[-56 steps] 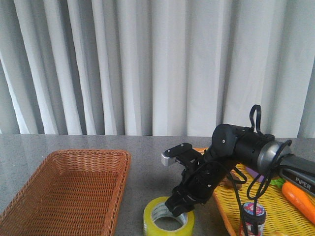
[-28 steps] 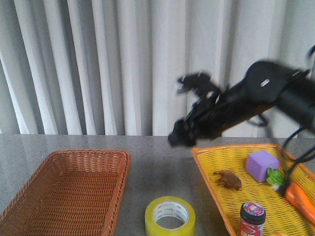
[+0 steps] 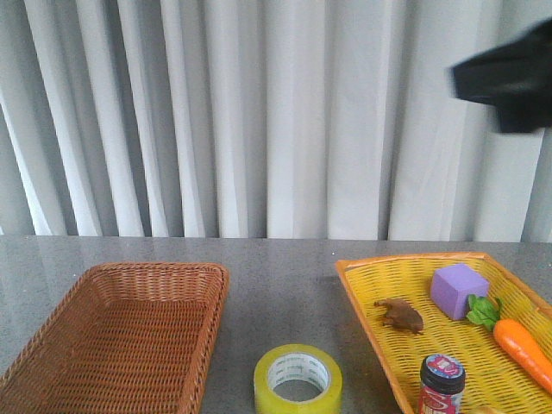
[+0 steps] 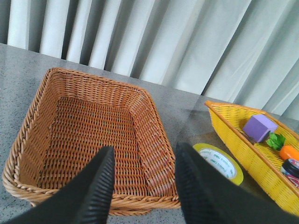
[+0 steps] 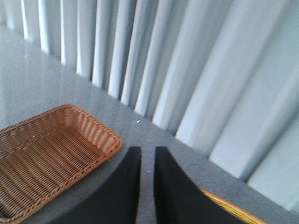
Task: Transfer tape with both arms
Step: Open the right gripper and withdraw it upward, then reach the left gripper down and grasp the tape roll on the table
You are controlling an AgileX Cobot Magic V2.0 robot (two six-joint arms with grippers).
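The tape (image 3: 297, 379) lies flat on the grey table (image 3: 285, 285), hole up, in the gap between the wicker basket (image 3: 52, 345) and the yellow tray (image 3: 366, 310), nearer the tray's corner, touching neither as far as the front view shows. No gripper is on it.

The left gripper (image 4: 142, 186) hangs above the wicker basket's near rim, fingers spread apart, nothing between them; the tape sits off to its side past the basket's corner. The right gripper (image 5: 147, 186) has its fingers nearly together with a thin slit, holding nothing; in the front view only a dark blurred part of the right arm (image 3: 509, 78) shows, high at the curtain.

Handling guess: the roll looks light and rigid, with a glossy outer wrap likely slick. Best hold is probably one finger down inside the white core and one outside, pinching the wall; spanning the full roll looks too wide for these jaws.
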